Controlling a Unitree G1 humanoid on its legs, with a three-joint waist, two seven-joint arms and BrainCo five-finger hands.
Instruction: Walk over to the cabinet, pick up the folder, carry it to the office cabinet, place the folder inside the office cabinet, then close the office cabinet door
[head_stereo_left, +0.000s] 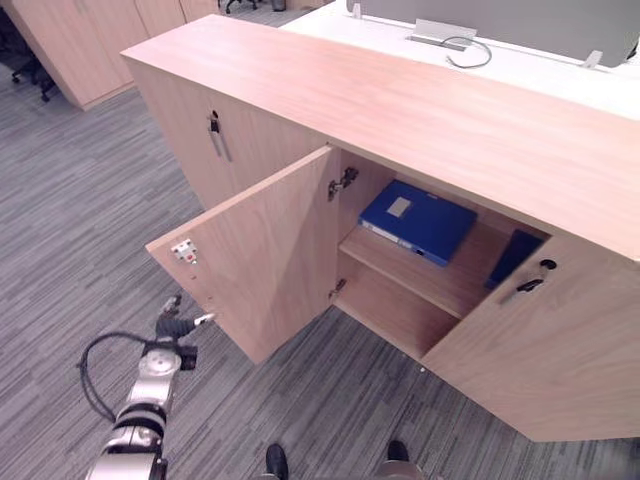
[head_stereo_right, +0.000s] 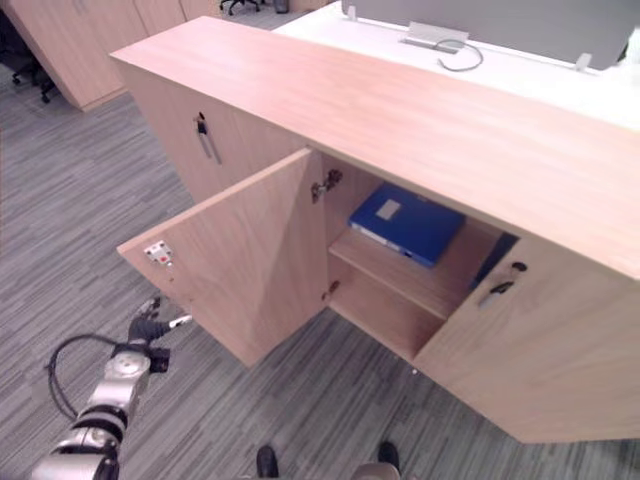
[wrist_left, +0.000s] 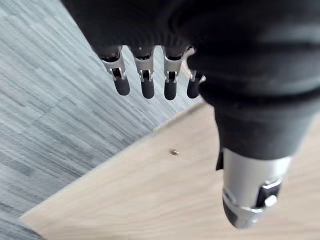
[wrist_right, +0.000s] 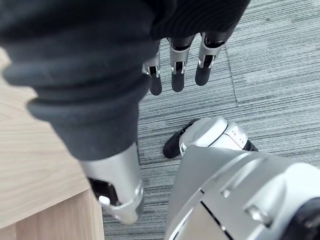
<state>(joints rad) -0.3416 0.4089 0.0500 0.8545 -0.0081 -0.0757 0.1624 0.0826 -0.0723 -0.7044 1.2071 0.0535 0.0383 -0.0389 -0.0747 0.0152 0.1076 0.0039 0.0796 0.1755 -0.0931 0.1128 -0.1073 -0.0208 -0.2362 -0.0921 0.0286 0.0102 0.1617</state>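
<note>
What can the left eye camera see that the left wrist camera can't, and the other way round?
Left eye view: the blue folder lying on the upper shelf inside the open cabinet, and a key in the closed door's lock. Left wrist view: the left hand up close, its fingers straight, and a tiny brass stud on the open door. Both: the left hand, that door and the grey carpet.

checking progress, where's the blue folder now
In the eye views the flat blue folder lies on the upper shelf of the light wooden office cabinet, right of its open door.
</note>
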